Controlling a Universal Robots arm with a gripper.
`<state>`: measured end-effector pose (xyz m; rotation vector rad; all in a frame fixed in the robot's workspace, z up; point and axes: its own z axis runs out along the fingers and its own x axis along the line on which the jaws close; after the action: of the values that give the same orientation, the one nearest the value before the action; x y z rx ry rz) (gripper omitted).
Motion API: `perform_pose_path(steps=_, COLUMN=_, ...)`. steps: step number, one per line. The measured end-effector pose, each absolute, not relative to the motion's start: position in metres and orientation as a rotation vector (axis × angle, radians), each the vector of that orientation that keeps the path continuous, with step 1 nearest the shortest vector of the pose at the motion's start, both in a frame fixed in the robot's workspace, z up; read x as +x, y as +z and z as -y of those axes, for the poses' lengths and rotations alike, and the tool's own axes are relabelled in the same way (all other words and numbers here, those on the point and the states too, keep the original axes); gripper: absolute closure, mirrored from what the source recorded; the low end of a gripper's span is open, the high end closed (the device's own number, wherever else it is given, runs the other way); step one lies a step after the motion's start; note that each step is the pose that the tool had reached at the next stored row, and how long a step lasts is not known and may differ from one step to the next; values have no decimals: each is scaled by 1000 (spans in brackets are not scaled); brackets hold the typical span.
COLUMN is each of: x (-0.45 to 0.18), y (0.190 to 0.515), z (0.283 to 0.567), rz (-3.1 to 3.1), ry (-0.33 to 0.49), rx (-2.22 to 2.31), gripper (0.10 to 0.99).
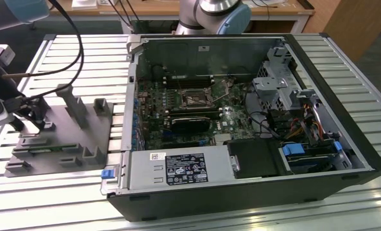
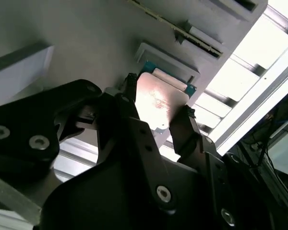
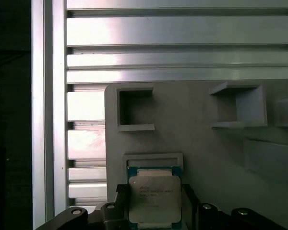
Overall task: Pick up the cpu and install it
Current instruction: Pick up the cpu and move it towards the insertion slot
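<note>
The cpu [image 3: 154,197] is a small square chip with a dull silver top and a thin green rim. It sits between my two dark fingers in both wrist views, at a shallow framed pocket of the grey tray [image 3: 221,158]. My gripper [image 2: 159,101] is shut on the cpu [image 2: 159,103], with one finger against each of two opposite edges. In the exterior view my gripper [image 1: 24,109] hangs low over the grey tray [image 1: 68,139] at the exterior view's left. The metal-framed socket [image 1: 195,100] lies on the green board inside the open computer case.
The open black computer case [image 1: 242,192] takes up the middle and right of the slatted metal table [image 1: 55,197]. Upright posts [image 1: 71,103] rise from the tray close to my gripper. Black cables [image 1: 74,43] hang from the arm. A second arm's base [image 1: 216,17] stands behind the case.
</note>
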<state>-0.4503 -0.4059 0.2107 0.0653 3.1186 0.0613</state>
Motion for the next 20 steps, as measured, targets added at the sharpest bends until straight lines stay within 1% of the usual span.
perform_pose_path(steps=20, x=-450, y=227, z=406, rz=-3118, ry=74, rx=65, gripper=557)
